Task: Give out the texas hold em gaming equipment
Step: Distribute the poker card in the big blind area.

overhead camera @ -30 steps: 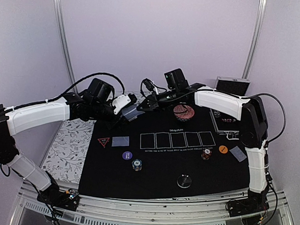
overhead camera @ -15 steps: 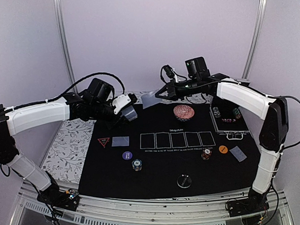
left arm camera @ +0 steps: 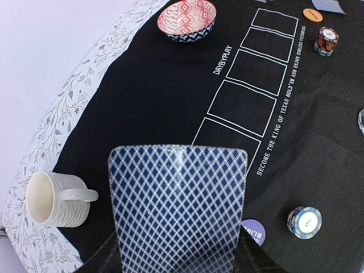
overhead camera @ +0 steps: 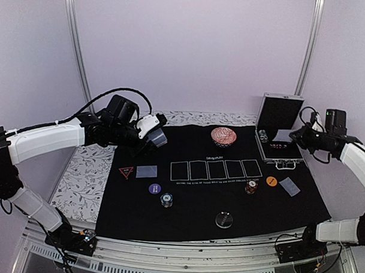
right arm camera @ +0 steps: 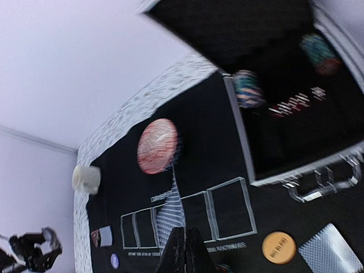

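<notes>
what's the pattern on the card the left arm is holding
The card back is navy with a white diamond lattice; best in left wrist view.

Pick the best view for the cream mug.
Left wrist: the cream mug is close and sharp, with its ribbed wall, handle and open mouth all clear. Right wrist shows it only as a small blurred blob at the mat's edge. Top external does not show it.

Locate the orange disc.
Top view: the orange disc lies on the right side of the black mat, between a striped chip stack and a face-down card, just nearside of the open case.
</notes>
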Motion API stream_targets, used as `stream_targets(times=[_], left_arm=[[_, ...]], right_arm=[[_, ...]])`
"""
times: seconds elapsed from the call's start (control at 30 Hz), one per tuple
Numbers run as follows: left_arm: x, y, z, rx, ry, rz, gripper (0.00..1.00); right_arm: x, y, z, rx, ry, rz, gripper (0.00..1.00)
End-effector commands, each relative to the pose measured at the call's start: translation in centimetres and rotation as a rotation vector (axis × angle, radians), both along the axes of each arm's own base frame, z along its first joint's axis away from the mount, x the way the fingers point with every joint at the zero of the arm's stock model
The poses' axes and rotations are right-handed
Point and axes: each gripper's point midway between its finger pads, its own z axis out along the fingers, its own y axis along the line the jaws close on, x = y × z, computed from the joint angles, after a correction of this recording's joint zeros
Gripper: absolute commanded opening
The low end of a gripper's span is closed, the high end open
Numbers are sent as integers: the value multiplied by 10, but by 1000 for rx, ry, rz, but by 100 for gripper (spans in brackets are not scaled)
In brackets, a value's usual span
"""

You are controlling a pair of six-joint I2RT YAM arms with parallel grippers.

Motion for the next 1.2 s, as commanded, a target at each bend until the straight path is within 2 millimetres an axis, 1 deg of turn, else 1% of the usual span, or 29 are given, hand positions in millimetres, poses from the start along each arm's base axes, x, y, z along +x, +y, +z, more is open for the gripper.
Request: stream_targets(times=[0.0,0.07,0.1,0.17,0.23,0.4,0.57,0.67,0.9,0.93,0.97,1.07,1.17], left_arm=[[6,-4,17,-34,-40,-3,52],[6,-4,16,-36,-38,-5,52],[6,-5,17,-38,-36,-6,52],[6,-5,16,-39,-36,-7,52],[6,-5,17,-38,-37,-5,52],[6,-4,16,-33,-40,-3,52],[7,-4,14,-28,-38,-3,52],[7,-4,15,-30,-37,-6,52],[6,-4,14,-30,-37,-5,52],[6,-4,14,-29,-36,-5,52],[6,-4,14,-28,-37,-5,52],[7,-4,15,-30,-39,-3,52],[7,-4,15,-31,-38,-4,52]], right_arm=[[-45,-66,-66,55,140,-276,2],[-64,-92,-97,76,191,-369,2],[-70,-97,-111,91,209,-388,2],[-74,-101,-130,105,225,-391,2],[-73,-99,-141,111,235,-376,2],[-72,-108,-158,93,247,-422,2],[-76,-107,-169,126,252,-448,2],[-81,-109,-176,121,270,-474,2],[-91,-106,-194,132,350,-483,3],[-92,-105,-198,133,368,-482,4],[-94,-106,-200,132,381,-486,9],[-98,-107,-203,126,405,-500,30],[-99,-109,-199,118,404,-517,46]])
